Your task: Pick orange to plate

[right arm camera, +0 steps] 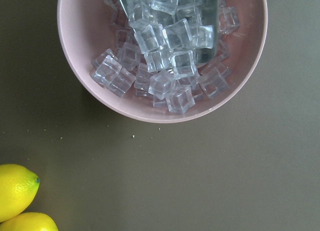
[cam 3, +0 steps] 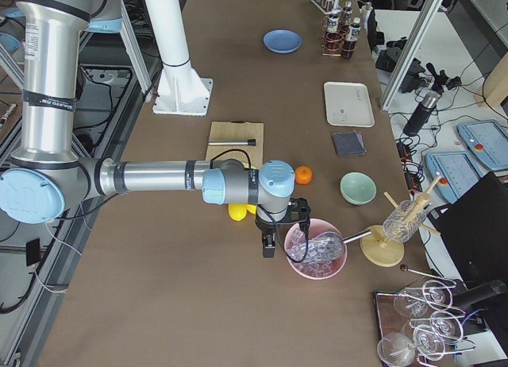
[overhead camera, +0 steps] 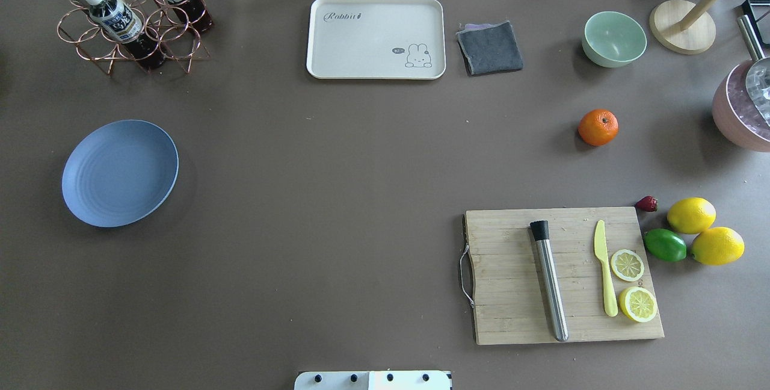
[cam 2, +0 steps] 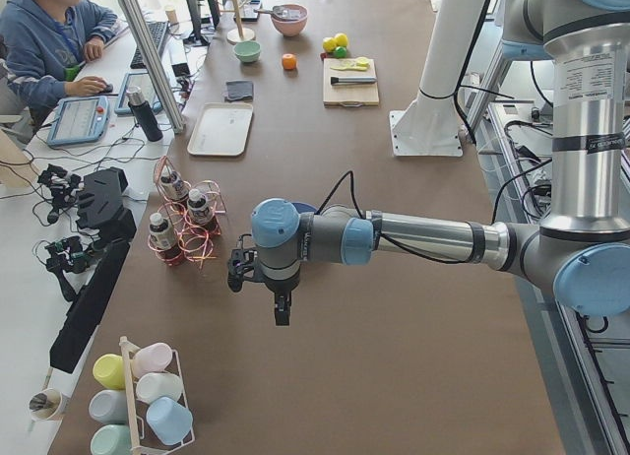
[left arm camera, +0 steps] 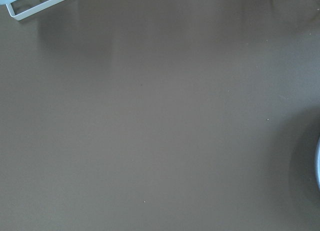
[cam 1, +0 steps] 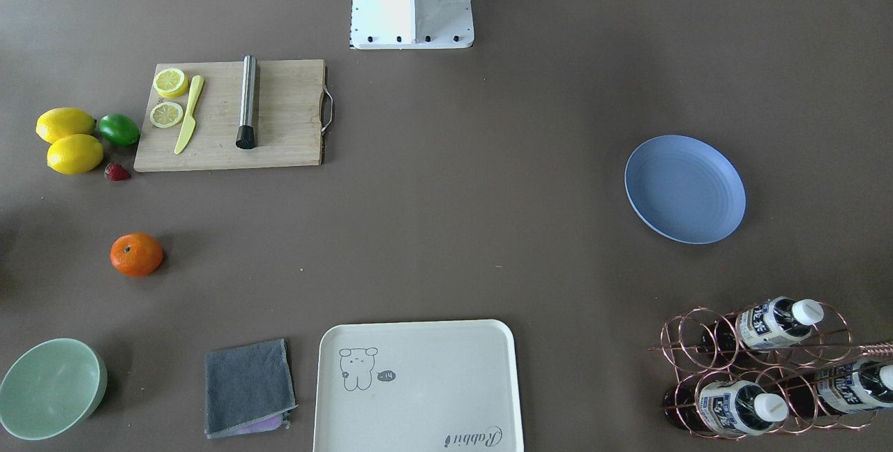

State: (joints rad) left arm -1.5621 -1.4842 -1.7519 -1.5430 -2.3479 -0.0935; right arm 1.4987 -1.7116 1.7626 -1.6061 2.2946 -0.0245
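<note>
The orange [cam 1: 137,254] lies alone on the brown table between the green bowl and the cutting board, and the overhead view shows the orange [overhead camera: 598,127] at mid-right. The blue plate [overhead camera: 120,172] rests bare at the far opposite side; the front view has the plate [cam 1: 684,189] at its right. My left gripper [cam 2: 281,312] hangs over bare table beside the plate, seen only from the left end. My right gripper [cam 3: 268,246] hovers next to the pink ice bowl, a short way from the orange [cam 3: 302,175]. I cannot tell whether either is open or shut.
A cutting board [overhead camera: 562,274] carries a steel muddler, a yellow knife and lemon slices. Two lemons [overhead camera: 704,230], a lime and a strawberry lie beside it. A pink bowl of ice [right arm camera: 162,51], green bowl [overhead camera: 614,38], grey cloth, cream tray [overhead camera: 376,38] and bottle rack [overhead camera: 129,14] line the far side.
</note>
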